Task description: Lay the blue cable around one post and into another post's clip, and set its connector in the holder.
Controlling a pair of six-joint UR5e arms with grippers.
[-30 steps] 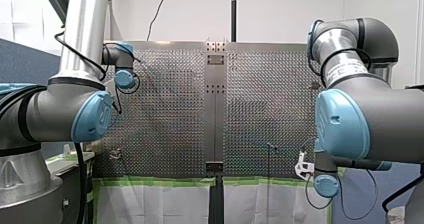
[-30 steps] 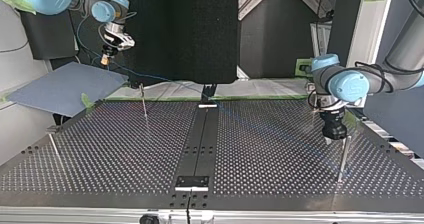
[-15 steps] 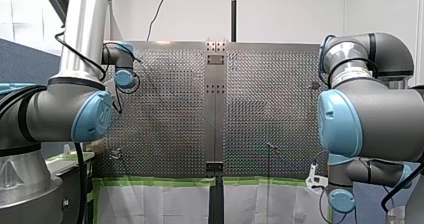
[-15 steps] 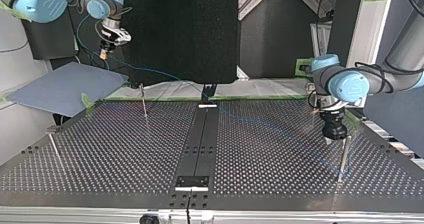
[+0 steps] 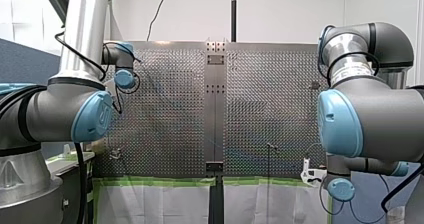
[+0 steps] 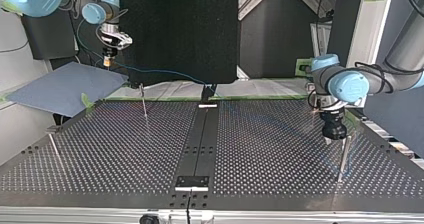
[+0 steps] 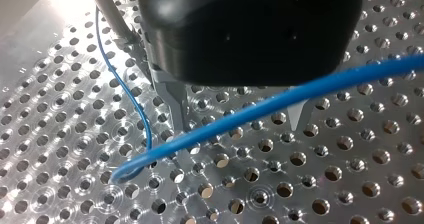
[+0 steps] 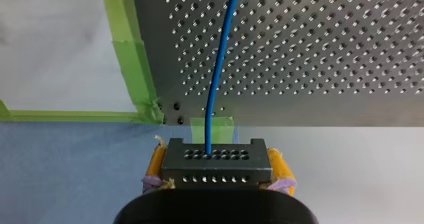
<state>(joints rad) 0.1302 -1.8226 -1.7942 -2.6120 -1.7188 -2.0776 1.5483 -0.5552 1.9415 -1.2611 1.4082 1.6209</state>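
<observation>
Bright metal, matt plastic.
You see a perforated table of shiny brushed metal, a blue cable in a smooth, glossy sheath, its connector of matt black plastic, and matt green tape edging the table.

The blue cable is thin. It runs straight out of the black connector, a block with rows of small holes clamped between my right hand's yellow pads. In the top view it sags across the upper left above a thin upright post.
</observation>
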